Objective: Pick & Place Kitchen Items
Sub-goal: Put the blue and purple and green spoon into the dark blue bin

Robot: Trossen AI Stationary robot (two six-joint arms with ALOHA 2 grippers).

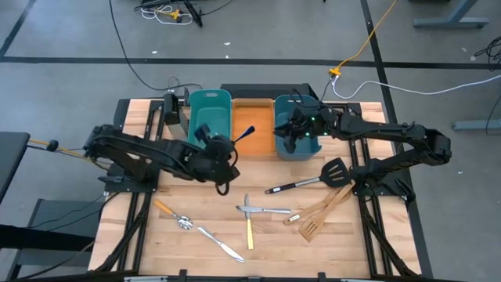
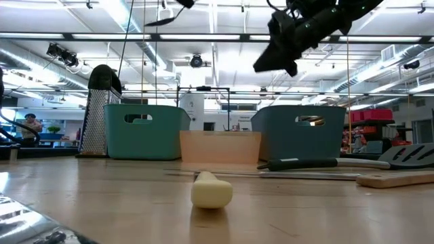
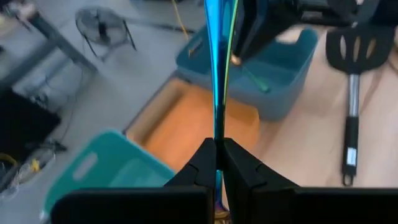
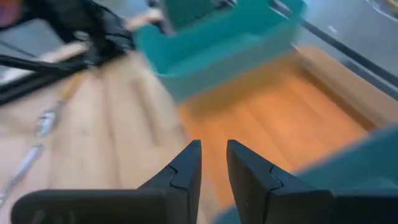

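Note:
My left gripper hovers near the bins, shut on a slim shiny utensil with a bluish sheen. The utensil's far end reaches over the orange bin. My right gripper hangs over the dark teal bin, empty, its fingers a narrow gap apart. On the table lie a black slotted spatula, two wooden spatulas, a knife and fork, a spoon and another knife. My left gripper pinches the utensil's thin handle between its two fingers. The utensil runs on forward past the fingertips, along the fingers, and is lifted clear of the table. Its far end stands over the orange bin.
Three bins stand in a row at the far edge: light teal, orange, dark teal. A slim utensil lies inside the dark teal one. A cream handle lies in the low view's foreground. Bare wood shows between the bins and the scattered utensils.

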